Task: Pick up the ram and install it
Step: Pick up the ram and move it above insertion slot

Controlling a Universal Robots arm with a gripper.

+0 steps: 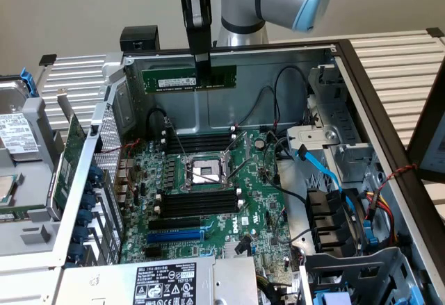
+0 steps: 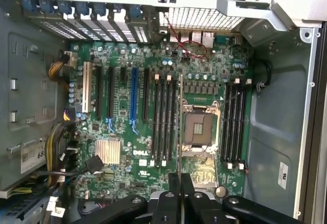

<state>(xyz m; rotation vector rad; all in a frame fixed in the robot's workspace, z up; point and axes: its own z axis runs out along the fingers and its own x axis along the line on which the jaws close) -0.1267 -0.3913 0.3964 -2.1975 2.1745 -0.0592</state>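
The ram (image 1: pixel 174 80), a long narrow green stick with a white label, hangs level above the open computer case. My gripper (image 1: pixel 202 69) is shut on it a little to the exterior view's right of its middle. It is well above the motherboard (image 1: pixel 257 211), over the gap between the near row of black memory slots (image 1: pixel 198 142) and the CPU socket. In the wrist view the fingers (image 2: pixel 173 196) press together on the ram (image 2: pixel 180 132), seen edge-on as a thin dark line. That line lies between the slots (image 2: pixel 163 122) and the CPU socket (image 2: pixel 201 127).
A second bank of black slots (image 1: pixel 195 201) lies farther, past the CPU socket (image 1: pixel 205 173). A green expansion card (image 1: pixel 69 159) and a hard drive (image 1: pixel 14 135) sit outside the case at the exterior view's left. Blue cables (image 1: pixel 327 173) and drive bays fill the right.
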